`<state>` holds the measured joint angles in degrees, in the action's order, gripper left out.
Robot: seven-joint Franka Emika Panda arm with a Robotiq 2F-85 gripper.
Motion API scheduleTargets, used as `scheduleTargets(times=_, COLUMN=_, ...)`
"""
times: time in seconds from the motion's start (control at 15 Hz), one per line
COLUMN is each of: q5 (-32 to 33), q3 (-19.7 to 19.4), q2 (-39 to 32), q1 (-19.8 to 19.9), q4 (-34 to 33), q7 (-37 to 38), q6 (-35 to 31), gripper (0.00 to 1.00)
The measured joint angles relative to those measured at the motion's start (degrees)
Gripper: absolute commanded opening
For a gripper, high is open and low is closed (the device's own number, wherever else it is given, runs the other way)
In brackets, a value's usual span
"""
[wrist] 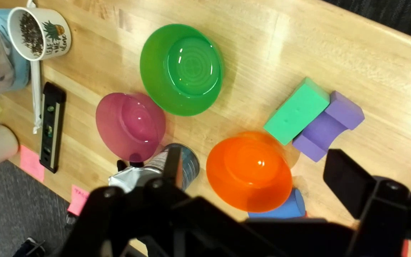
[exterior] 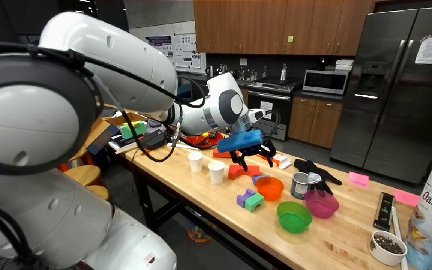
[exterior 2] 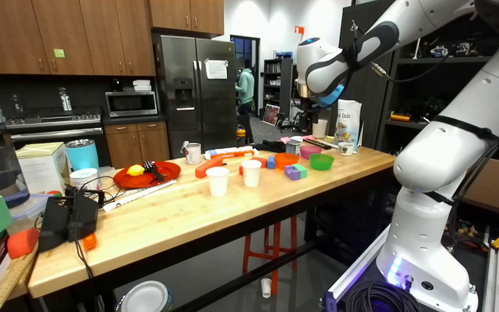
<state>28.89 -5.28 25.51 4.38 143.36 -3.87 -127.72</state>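
Note:
My gripper [wrist: 253,159] stands open above the table, its fingers wide apart with nothing held. Between them in the wrist view, lower down on the wood, appears an orange bowl [wrist: 248,171]. A blue cylinder [wrist: 289,207] lies partly hidden behind that bowl. Beside it a green block [wrist: 298,110] touches a purple arch block [wrist: 325,132]. A green bowl [wrist: 191,67] and a pink bowl [wrist: 130,125] are close together; a can [wrist: 190,166] is partly covered by one finger. In an exterior view the gripper [exterior: 258,165] hangs over the tabletop near a red arch block [exterior: 244,171].
Two white cups [exterior: 216,172] stand near the table's front edge. Towards one end are an oats bag [exterior: 429,213], a small planter [exterior: 387,248] and a black level [exterior: 384,212]. A black glove [exterior: 317,172] lies behind the can. A red plate [exterior 2: 167,171] holds a lemon and dark utensils.

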Motion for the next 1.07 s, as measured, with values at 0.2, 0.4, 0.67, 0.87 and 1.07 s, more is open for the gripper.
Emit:
scheduleTargets(times=0.2, q5=-0.6, q3=-0.1, q2=-1.3, q1=0.0, q4=0.1, q7=-0.2, q6=-2.3, gripper=1.00)
scheduleTargets(times=0.4, q5=0.7, q3=0.1, q2=-1.6, q1=0.1, q4=-0.2, q7=-1.1, q6=-3.0, gripper=1.00)
scheduleTargets(times=0.67, q5=8.2, q3=1.5, q2=-1.2, q1=1.3, q4=-3.4, q7=-1.8, q6=-3.0, gripper=1.00)
scheduleTargets(times=0.87, q5=9.0, q3=0.1, q2=-1.9, q1=1.3, q4=-8.2, q7=-7.2, q6=-6.2, gripper=1.00)
scheduleTargets(times=1.07, q5=6.7, q3=-3.1, q2=-4.7, q1=1.0, q4=-14.0, q7=-16.2, q6=-11.1, gripper=1.00)
